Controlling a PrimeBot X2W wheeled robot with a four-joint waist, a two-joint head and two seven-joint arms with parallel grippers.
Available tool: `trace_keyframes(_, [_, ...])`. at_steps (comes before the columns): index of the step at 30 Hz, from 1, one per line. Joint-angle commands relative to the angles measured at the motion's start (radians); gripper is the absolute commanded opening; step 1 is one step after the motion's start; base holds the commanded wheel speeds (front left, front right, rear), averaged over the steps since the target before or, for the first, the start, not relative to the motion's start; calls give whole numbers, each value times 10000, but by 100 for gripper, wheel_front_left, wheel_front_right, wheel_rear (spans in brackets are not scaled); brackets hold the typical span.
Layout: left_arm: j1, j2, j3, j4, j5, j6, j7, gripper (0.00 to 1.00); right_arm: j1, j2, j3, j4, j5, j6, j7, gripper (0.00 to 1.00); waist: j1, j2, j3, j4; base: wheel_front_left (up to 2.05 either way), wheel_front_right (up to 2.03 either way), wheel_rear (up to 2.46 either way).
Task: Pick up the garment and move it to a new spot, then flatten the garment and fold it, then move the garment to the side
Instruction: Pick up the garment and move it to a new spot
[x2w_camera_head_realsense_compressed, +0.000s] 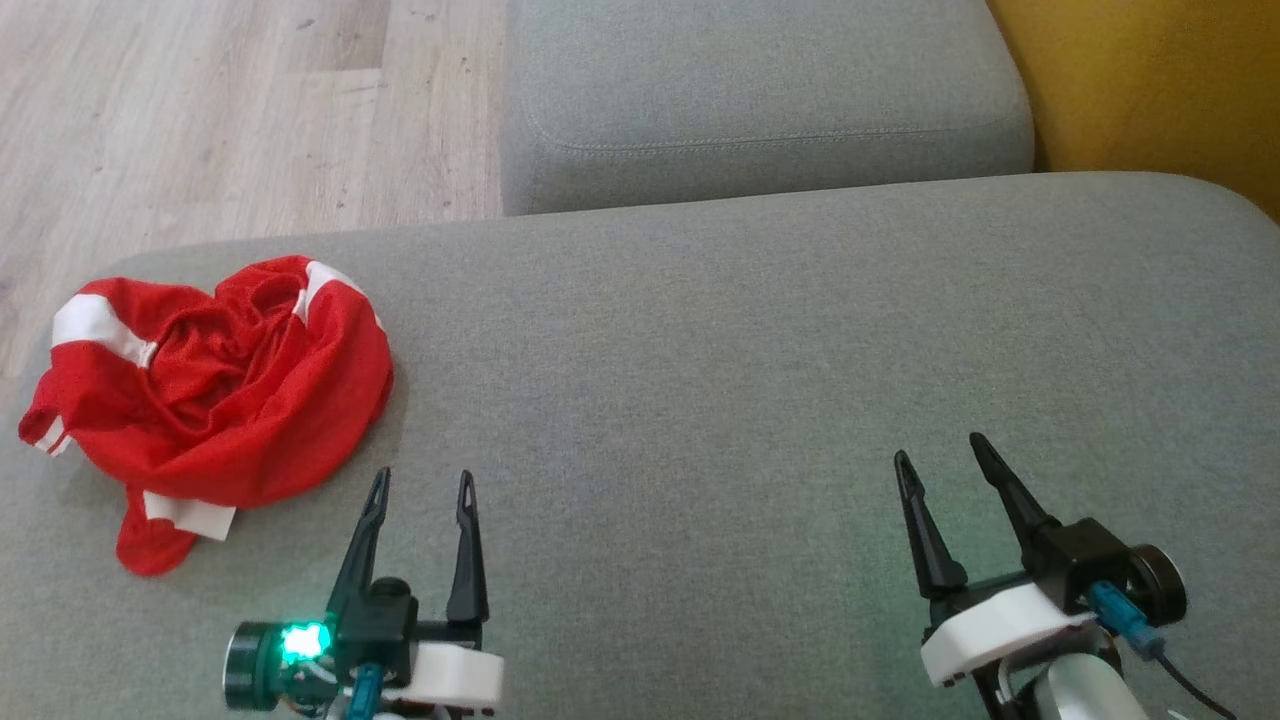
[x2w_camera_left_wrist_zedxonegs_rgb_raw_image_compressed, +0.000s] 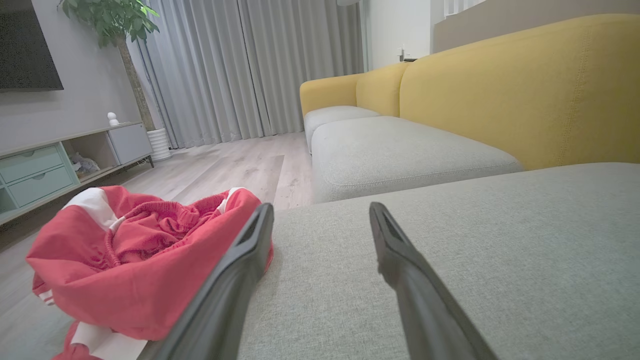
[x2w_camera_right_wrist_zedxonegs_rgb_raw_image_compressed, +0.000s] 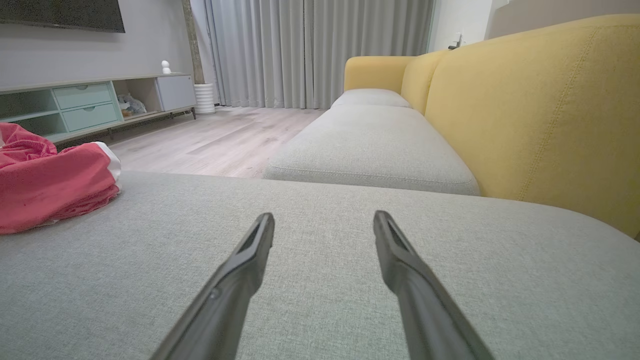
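The garment (x2w_camera_head_realsense_compressed: 215, 395) is a red piece with white stripes, crumpled in a heap at the left end of the grey sofa cushion (x2w_camera_head_realsense_compressed: 700, 380). My left gripper (x2w_camera_head_realsense_compressed: 422, 482) stands open just to the right of the heap's near edge, with nothing between its fingers. The left wrist view has the garment (x2w_camera_left_wrist_zedxonegs_rgb_raw_image_compressed: 130, 265) bunched to the left of the gripper (x2w_camera_left_wrist_zedxonegs_rgb_raw_image_compressed: 320, 210), its elastic waistband showing on top. My right gripper (x2w_camera_head_realsense_compressed: 940, 450) is open and empty over bare cushion at the lower right. From the right wrist the garment (x2w_camera_right_wrist_zedxonegs_rgb_raw_image_compressed: 50, 180) lies far left of the open gripper (x2w_camera_right_wrist_zedxonegs_rgb_raw_image_compressed: 324, 216).
A second grey seat cushion (x2w_camera_head_realsense_compressed: 760, 100) lies beyond the one in front, with no visible gap between them. The yellow sofa back (x2w_camera_head_realsense_compressed: 1160, 90) rises at the right. Wood floor (x2w_camera_head_realsense_compressed: 230, 110) lies past the cushion's left edge. A low cabinet (x2w_camera_right_wrist_zedxonegs_rgb_raw_image_compressed: 95, 105), a plant pot (x2w_camera_right_wrist_zedxonegs_rgb_raw_image_compressed: 204, 97) and curtains stand across the room.
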Motion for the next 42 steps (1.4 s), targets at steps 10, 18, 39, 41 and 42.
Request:
trace_keyframes(10, [-591,-105,517,-62,165,-84,-122,100,-436,-34,114,-224,9,-7,-120,100,0,-1,52,230,0,0,0])
trace_keyframes(18, [-674,-197,654,95,174,-77,-122,100,-327,-34,217,-285,16,-7,-120,100,0,-1,141,1682,0,0,0])
trace_keyframes(39, [-449,-215,1320,-380,304,124,-122,100,-375,-34,331,-344,-90,-7,-120,100,0,-1,649,4833,0,0,0])
trace_keyframes(41, [-560,-228,1429,-547,325,211,-122,100,-464,-34,305,-350,-247,-7,-120,100,0,-1,918,4763,0,0,0])
trace_keyframes(42, [-655,-225,1464,-648,383,255,-122,100,-511,-34,268,-356,-352,-7,-120,100,0,-1,1053,4722,0,0,0])
